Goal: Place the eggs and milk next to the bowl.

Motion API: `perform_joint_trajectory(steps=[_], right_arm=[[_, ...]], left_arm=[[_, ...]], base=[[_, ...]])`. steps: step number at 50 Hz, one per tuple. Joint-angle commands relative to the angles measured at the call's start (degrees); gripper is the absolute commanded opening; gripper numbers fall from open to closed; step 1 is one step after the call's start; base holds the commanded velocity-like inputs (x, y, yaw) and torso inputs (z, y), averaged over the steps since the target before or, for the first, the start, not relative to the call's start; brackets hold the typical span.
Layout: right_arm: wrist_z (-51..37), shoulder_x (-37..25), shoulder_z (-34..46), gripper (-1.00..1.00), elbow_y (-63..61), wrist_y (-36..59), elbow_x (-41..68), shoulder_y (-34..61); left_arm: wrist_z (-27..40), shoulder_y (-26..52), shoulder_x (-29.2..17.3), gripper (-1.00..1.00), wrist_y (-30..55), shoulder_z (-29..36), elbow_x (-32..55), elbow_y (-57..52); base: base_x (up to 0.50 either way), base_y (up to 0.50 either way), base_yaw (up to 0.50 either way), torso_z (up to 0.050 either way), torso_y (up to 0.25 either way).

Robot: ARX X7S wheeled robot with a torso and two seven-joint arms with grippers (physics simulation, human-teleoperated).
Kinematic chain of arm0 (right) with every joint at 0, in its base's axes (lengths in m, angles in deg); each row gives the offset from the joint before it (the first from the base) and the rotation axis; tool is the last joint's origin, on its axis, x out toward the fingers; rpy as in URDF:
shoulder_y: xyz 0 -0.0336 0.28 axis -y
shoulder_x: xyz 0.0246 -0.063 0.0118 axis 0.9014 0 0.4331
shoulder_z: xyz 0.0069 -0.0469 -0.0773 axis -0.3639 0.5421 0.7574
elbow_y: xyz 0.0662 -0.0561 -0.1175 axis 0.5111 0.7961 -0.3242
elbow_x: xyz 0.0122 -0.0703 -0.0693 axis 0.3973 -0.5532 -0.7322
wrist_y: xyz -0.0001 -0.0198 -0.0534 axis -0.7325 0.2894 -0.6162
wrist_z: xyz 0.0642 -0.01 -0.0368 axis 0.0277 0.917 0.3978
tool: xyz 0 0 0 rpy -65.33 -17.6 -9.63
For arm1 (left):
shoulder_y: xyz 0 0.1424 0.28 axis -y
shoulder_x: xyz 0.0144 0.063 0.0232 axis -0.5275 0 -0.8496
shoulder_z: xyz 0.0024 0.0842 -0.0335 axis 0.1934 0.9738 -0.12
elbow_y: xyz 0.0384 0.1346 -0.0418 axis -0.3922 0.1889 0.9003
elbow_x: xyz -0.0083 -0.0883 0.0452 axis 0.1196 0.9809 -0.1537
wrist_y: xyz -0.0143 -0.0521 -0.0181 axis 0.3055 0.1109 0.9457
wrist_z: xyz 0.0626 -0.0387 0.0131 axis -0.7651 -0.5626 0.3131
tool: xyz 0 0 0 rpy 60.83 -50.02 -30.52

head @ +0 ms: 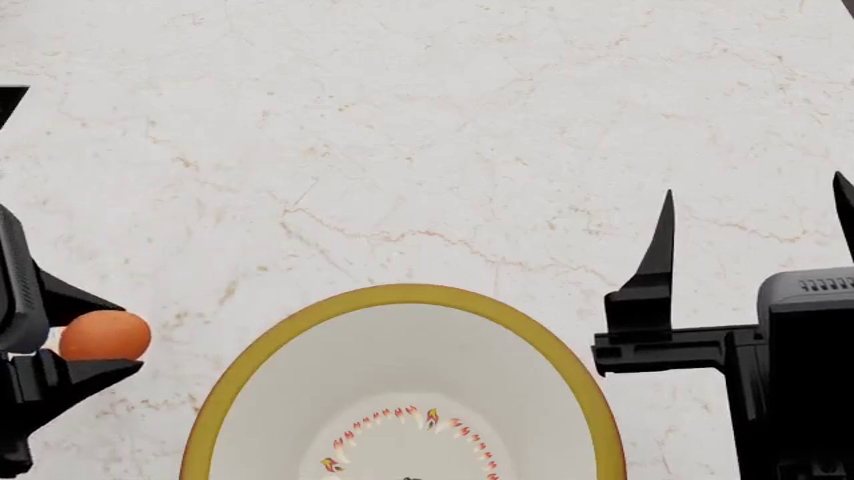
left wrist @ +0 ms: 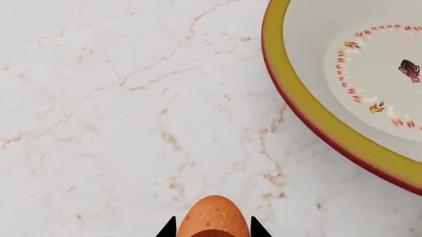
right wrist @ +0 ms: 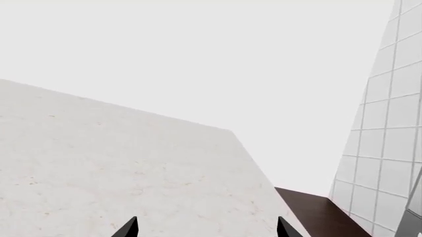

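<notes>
White marble bench (head: 441,130) fills the head view, pale cream stone laced with thin pinkish-brown veins and small tan flecks, evenly lit, no hard shadows anywhere. The left wrist view shows the same polished stone close up, one long reddish crack-like vein running slantwise across it. In the right wrist view the bench top (right wrist: 112,173) runs out to a straight far edge and a squared corner. Beyond that corner sits a strip of dark brown floor (right wrist: 313,212). Rising beside it is a wall of white square tiles (right wrist: 389,143) with thin grey grout lines. Behind everything, a plain flat off-white backdrop (right wrist: 197,54), bright and featureless
</notes>
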Motion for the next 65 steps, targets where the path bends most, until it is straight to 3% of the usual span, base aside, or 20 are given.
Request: perform_joint_trajectory(steps=[1, 26, 55, 65], right_arm=[[1.43, 1.06, -1.31, 1.00, -0.35, 0.72, -1.03, 0.29], [1.00, 0.73, -1.91, 1.00, -0.90, 0.77, -0.63, -0.35], [0.47, 0.14, -2.00, 1.00, -1.16, 1.40, -0.55, -0.47], [0.47, 0.05, -2.12, 1.00, -0.91, 1.04, -0.53, -0.76]], left_arm=[[-1.40, -1.16, 0.17, -1.00, -2.26, -1.99, 0.13, -0.68], [-2.59, -4.07, 1.59, -1.00, -5.03, 0.41, -0.93, 0.11], [-6.16, -1.64, 9.29, -1.00, -10.50, 3.03, -4.59, 9.50], [-6.77, -1.53, 9.82, -1.00, -11.22, 3.63, -5.10, 10.12]], base=[[0.00, 0.00, 0.00, 0.000, 0.000], [0.00, 0.00, 0.00, 0.000, 0.000], [0.00, 0.00, 0.00, 0.000, 0.000], [0.00, 0.00, 0.00, 0.000, -0.002]])
